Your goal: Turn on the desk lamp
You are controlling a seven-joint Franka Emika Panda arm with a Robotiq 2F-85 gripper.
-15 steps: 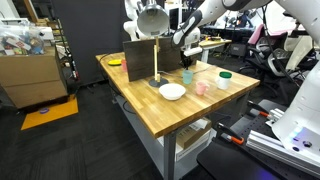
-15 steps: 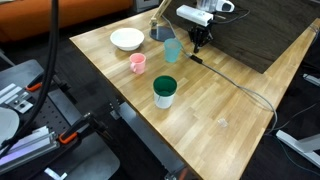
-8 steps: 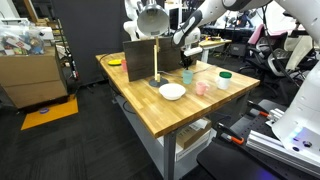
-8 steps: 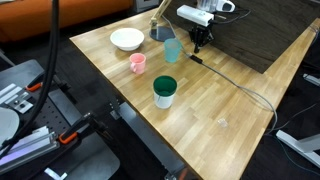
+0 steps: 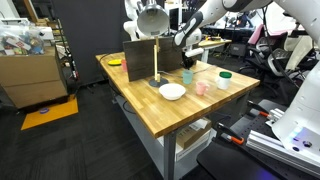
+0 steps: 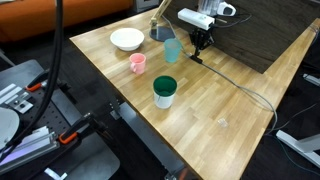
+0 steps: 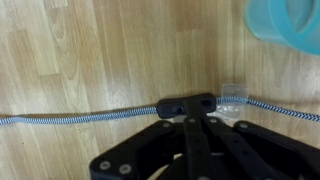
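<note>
Wrist view: the gripper (image 7: 190, 112), its fingers seemingly pressed together though the tips blur into the dark switch (image 7: 187, 102), hangs right over the cord (image 7: 70, 116). A skewed push could slip off the switch and drag the cord, or nudge the blue cup (image 7: 285, 25) just beside it. The desk lamp (image 5: 152, 20) stands in front of the dark board. Count: one lamp, one cord, one switch, three cups, one white bowl (image 6: 126, 39).

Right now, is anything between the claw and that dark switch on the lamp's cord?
Nothing visible. The claw hangs right at the switch on the cord; the blue cup stands off to one side.
</note>
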